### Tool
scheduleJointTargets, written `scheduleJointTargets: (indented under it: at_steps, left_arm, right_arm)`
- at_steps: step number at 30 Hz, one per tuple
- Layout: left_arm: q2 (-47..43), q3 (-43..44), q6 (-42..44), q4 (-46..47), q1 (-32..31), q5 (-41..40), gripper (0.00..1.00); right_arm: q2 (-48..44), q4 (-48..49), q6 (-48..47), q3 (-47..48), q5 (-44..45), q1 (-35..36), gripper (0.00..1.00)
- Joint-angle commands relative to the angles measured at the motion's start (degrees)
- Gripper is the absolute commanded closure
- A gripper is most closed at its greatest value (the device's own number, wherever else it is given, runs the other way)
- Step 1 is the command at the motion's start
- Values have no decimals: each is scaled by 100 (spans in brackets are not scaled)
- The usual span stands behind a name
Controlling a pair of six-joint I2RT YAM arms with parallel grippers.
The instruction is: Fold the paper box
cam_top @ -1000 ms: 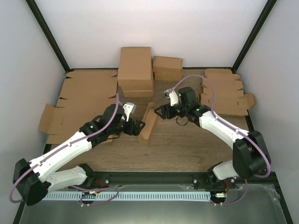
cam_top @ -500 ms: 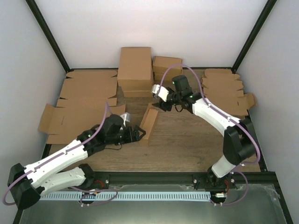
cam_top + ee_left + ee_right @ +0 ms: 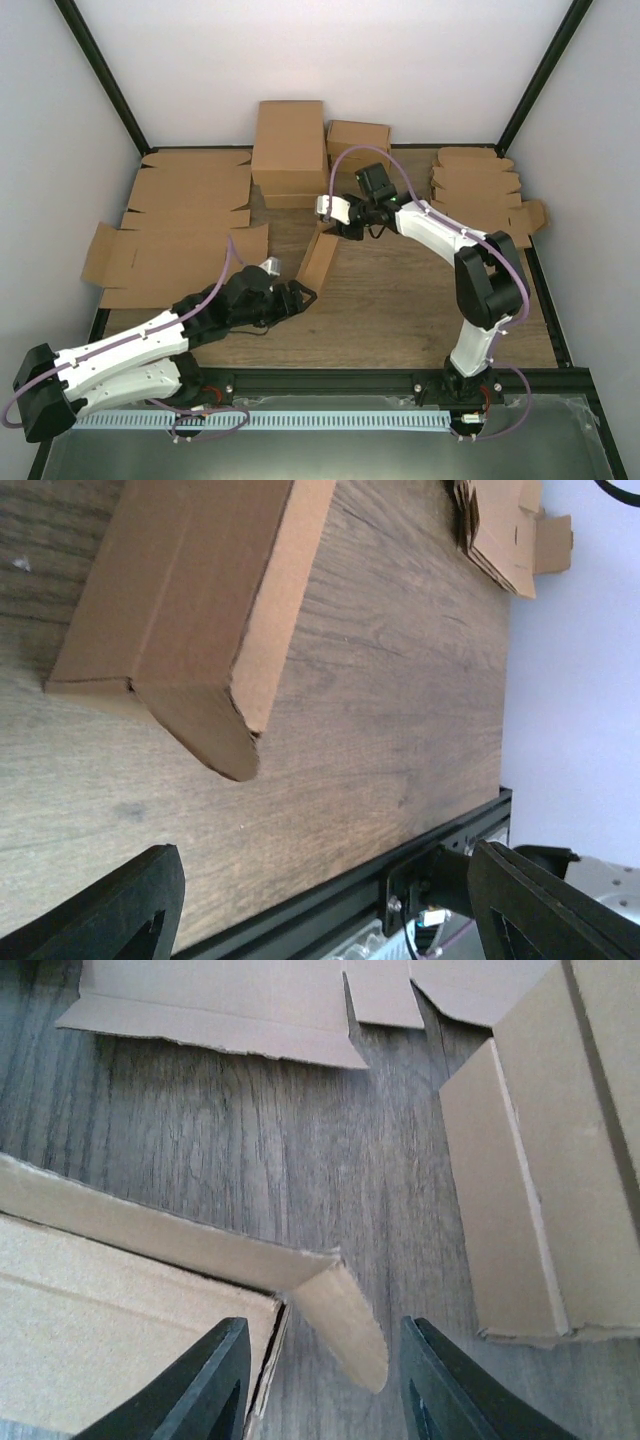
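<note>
Paper box (image 3: pixel 318 258) looks part-folded to me: long walls up, ends not yet closed, so the tucking is what I have left. Left jaws (image 3: pixel 325 858) wide and empty, box just ahead of them; right jaws (image 3: pixel 322 1328) half-open, straddling its rounded end flap (image 3: pixel 348 1338), not gripping

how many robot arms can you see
2. The left arm reaches from the bottom left toward the near end of the paper box; the right arm arcs from the bottom right to its far end. None seems hidden.
</note>
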Motion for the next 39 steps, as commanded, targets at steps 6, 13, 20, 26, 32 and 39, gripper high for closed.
scheduleJointTargets:
  at_steps: [6,13,20,26,32,39]
  left_arm:
    - [156,-195,-155,599,-20,-413,23]
    - [215,-196,-165,699,-20,-361,23]
    - [288,-119,-77,593,-5,-355,24]
    - [178,-99,85,460,152,-364,24]
    - [325,-34,393,589,544,7,23]
    - [576,409,992,316,937,260,22]
  right_arm:
    - [169,45,-505,472,-253,-35,53]
    - [335,-474,-698,715,-412,-35,75]
    - [258,-683,-444,875,-523,-34,98]
    - [40,-940,468,832,111,-32,99]
    - [-357,-1087,1605,355,522,-38,99]
    - [-1253,-358,3312,-772,912,-43,98]
